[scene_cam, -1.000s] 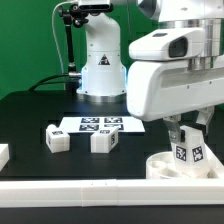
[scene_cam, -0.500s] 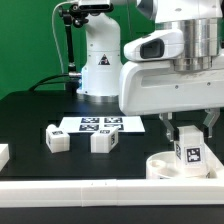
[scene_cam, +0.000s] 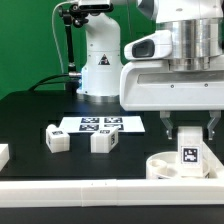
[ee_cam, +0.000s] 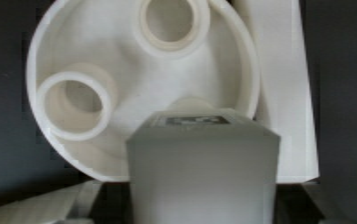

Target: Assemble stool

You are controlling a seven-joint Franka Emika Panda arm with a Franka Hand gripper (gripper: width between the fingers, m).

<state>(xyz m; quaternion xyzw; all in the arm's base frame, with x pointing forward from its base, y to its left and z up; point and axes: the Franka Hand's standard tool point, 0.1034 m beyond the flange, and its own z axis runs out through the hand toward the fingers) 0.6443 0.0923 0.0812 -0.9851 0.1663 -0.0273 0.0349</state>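
The pincer is closed: its two fingers stand either side of a small blocky white plastic leg, with a dark finger pad pressed against each side. The leg is upright just below the pincer, with a black-and-white square tag on its face, and sits in the round rimmed seat directly underneath. In the wrist view the seat is smooth, matte white, with raised ring sockets, and the leg is a blurred grey block in front of it. Two more legs lie on the black counter, well away from the pincer towards the exterior view's left. A second ago the fingers also gripped the leg, which stood at the same height but turned about its upright axis.
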